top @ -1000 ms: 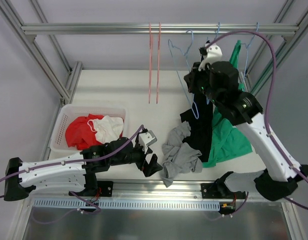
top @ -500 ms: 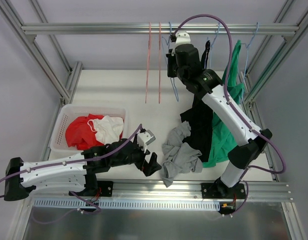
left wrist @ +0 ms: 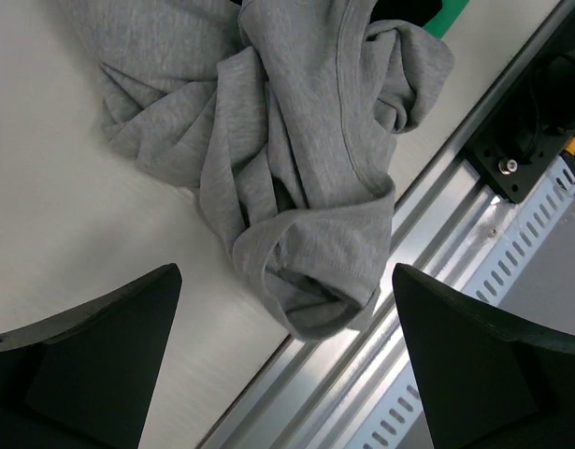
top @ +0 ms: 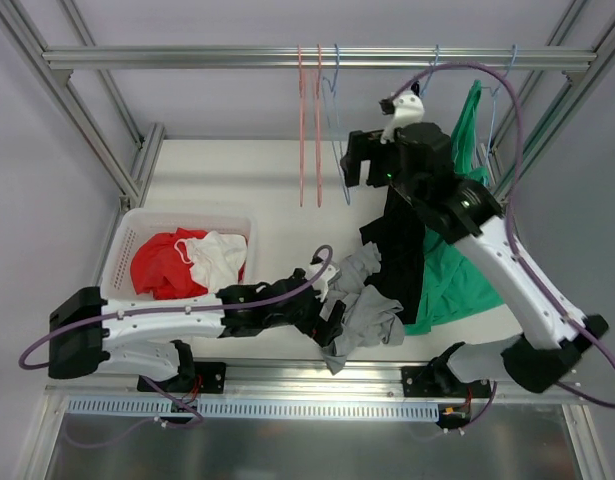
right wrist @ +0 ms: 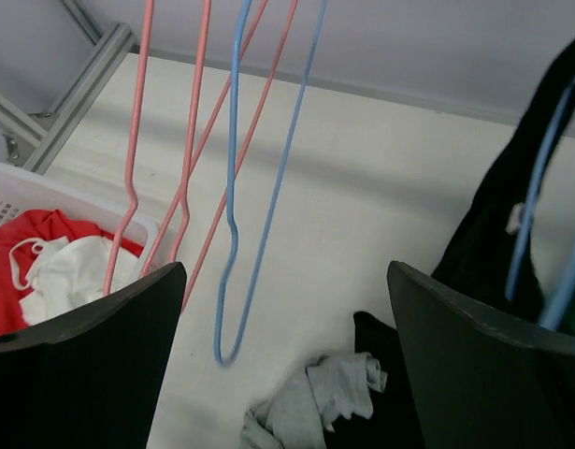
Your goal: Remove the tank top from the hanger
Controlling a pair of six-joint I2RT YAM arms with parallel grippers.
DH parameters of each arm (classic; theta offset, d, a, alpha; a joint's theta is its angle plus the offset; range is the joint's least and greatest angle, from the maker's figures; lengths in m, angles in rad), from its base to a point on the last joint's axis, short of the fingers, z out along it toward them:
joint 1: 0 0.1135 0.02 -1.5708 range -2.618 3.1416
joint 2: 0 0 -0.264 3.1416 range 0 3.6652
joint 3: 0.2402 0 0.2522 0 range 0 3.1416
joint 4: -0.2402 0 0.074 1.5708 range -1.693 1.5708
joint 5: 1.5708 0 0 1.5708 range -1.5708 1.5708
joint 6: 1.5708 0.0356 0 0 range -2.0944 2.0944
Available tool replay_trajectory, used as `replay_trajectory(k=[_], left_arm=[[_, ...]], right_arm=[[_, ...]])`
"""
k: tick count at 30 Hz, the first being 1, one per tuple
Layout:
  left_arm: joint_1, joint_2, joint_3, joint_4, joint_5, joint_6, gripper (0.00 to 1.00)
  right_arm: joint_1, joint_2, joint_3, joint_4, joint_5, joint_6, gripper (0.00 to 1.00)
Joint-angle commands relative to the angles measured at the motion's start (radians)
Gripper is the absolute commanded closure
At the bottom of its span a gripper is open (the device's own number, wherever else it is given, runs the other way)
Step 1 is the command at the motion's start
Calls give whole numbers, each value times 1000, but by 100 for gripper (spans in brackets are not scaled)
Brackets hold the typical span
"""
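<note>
Top external: grey tank top (top: 365, 300) off any hanger, crumpled on the table's near edge. Left gripper (top: 332, 306) over it, fingers spread wide, holding nothing. Right gripper (top: 355, 166) up by the rail (top: 187, 58), also agape and empty, facing a bare blue hanger (top: 339, 130) beside two pink hangers (top: 309, 130). Black garment (top: 402, 250) and green garment (top: 457, 270) hang just right. Basket (top: 122, 250) of red and white clothes far left.

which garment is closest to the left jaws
The crumpled grey top, lying loose below the left gripper; the black top and green top hang farther off.
</note>
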Motion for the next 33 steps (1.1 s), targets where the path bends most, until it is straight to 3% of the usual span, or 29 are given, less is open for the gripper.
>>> replay_trajectory(k=[1, 3, 7, 11, 12, 13, 14, 15, 16, 17, 22, 28, 33], left_arm=[[-15, 124, 89, 75, -56, -27, 1], [-15, 242, 148, 75, -80, -30, 1], [-15, 445, 279, 75, -59, -37, 1], [-13, 638, 366, 73, -146, -77, 2], [-16, 661, 379, 58, -168, -99, 8], [-19, 681, 386, 41, -174, -110, 22], [-26, 691, 377, 23, -180, -120, 47], [-30, 682, 368, 15, -192, -148, 81], [-32, 665, 353, 11, -220, -157, 94], [-35, 615, 324, 4, -234, -168, 100], [-78, 361, 273, -153, -440, -182, 100], [-101, -86, 255, -351, -733, -186, 100], [-89, -253, 313, -474, -887, -108, 100]], right_arm=[[-3, -234, -86, -23, -21, -20, 5], [-6, -354, -138, -51, -38, -28, 0], [-6, -539, -276, -121, -81, -42, 1], [-4, -683, -348, -164, -127, -40, 1], [-6, -706, -357, -178, -134, -40, 0], [-6, -749, -362, -184, -139, -40, 1], [-4, -765, -364, -192, -138, -40, 1], [-6, -780, -364, -204, -138, -40, 0], [-6, -804, -361, -210, -135, -43, 0], [-6, -815, -359, -213, -128, -47, 1], [-6, -861, -368, -213, -113, -51, 0], [-6, -903, -407, -212, -85, -48, 0], [-6, -915, -401, -212, -82, -47, 0]])
